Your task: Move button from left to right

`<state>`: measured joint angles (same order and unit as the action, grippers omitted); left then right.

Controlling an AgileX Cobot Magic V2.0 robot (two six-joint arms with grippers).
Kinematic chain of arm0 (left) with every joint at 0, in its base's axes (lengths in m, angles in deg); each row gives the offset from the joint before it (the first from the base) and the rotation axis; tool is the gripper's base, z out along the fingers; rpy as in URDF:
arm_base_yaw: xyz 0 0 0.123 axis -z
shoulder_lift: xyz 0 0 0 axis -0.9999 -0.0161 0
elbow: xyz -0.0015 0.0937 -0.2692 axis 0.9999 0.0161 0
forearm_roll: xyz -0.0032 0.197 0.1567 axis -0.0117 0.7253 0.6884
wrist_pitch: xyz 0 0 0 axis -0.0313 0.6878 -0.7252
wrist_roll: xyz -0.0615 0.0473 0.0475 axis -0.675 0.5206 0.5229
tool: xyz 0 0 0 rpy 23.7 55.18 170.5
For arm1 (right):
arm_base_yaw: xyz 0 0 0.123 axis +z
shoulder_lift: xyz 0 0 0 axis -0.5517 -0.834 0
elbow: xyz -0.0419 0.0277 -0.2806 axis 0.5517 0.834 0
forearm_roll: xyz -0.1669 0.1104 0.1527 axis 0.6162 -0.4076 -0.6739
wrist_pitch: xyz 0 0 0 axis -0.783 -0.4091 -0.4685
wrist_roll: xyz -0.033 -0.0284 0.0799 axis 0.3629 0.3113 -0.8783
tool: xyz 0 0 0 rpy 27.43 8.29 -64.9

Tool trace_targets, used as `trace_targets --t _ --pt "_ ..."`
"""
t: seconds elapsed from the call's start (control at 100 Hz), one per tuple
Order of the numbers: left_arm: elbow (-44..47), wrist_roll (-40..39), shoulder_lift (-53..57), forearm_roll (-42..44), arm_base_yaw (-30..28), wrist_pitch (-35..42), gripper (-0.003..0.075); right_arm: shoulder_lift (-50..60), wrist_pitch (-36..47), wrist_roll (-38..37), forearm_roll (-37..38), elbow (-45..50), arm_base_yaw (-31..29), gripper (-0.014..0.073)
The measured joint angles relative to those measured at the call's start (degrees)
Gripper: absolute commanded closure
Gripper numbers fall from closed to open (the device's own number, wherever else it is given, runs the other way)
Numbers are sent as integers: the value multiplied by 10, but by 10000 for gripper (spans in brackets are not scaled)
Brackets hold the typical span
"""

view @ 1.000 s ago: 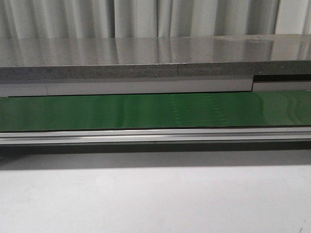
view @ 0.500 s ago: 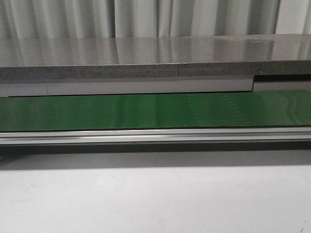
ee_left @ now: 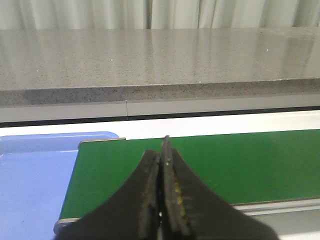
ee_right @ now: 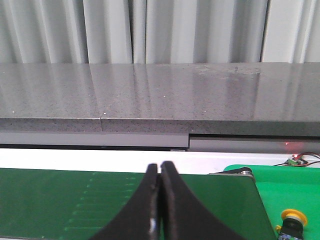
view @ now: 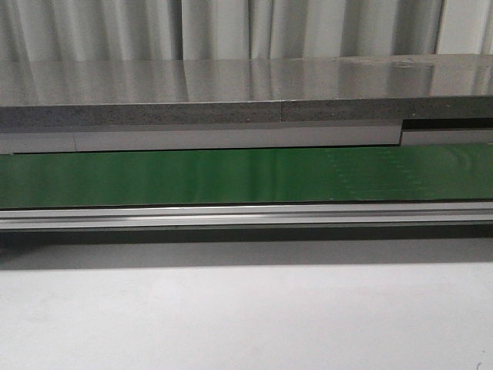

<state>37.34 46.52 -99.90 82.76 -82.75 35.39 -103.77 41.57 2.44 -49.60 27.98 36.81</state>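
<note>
The button (ee_right: 293,220), the task's one object, shows only in the right wrist view: a round yellow cap on a dark body, low at the picture's edge on a bright green surface (ee_right: 280,187) just past the end of the conveyor belt (view: 231,176). Going by size, the long grey speckled stone worktop (view: 231,92) lies behind, glossy and flat with a square edge; before it runs the dark green belt, smooth and matte, edged by a ribbed aluminium rail (view: 231,216). A pale blue tray (ee_left: 35,175) sits at the belt's other end in the left wrist view. The left tool (ee_left: 162,150) and right tool (ee_right: 160,172) each have their black tapered fingers pressed together, holding nothing. The risk, as I judge it: the domed cap is slick, so a pinch there may slip; the blocky body looks safer.
</note>
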Motion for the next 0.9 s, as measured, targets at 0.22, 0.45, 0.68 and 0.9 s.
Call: trace_targets --t 0.22,0.45,0.68,0.9 --pt "0 0 0 0 0 0 741 0 0 0 0 0 0 660" --pt "0 0 0 0 0 0 741 0 0 0 0 0 0 660" --pt "0 0 0 0 0 0 741 1 0 0 1 9 0 660" --pt "0 0 0 0 0 0 741 38 0 -39 63 59 0 660"
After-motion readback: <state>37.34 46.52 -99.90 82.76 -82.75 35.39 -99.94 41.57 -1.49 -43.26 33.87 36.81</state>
